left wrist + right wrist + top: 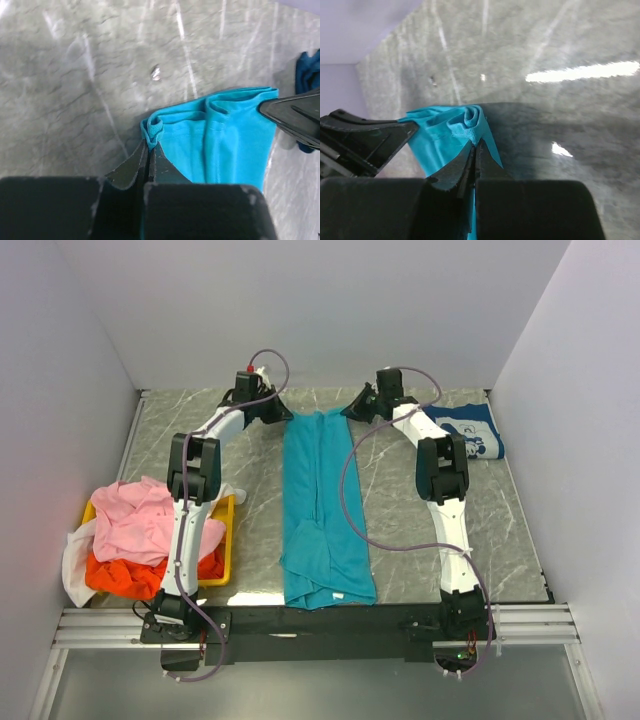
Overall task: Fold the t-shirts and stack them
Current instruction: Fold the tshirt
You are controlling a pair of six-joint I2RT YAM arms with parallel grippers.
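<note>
The teal t-shirt lies in a long narrow strip down the middle of the table, folded lengthwise. My left gripper is shut on its far left corner. My right gripper is shut on its far right corner. Both hold the far edge just above the table. The navy t-shirt with white print lies folded at the far right. Pink, orange and white t-shirts are heaped at the left.
The yellow tray under the heap of shirts stands at the left near edge. The right gripper's finger shows in the left wrist view. White walls close in the table on three sides.
</note>
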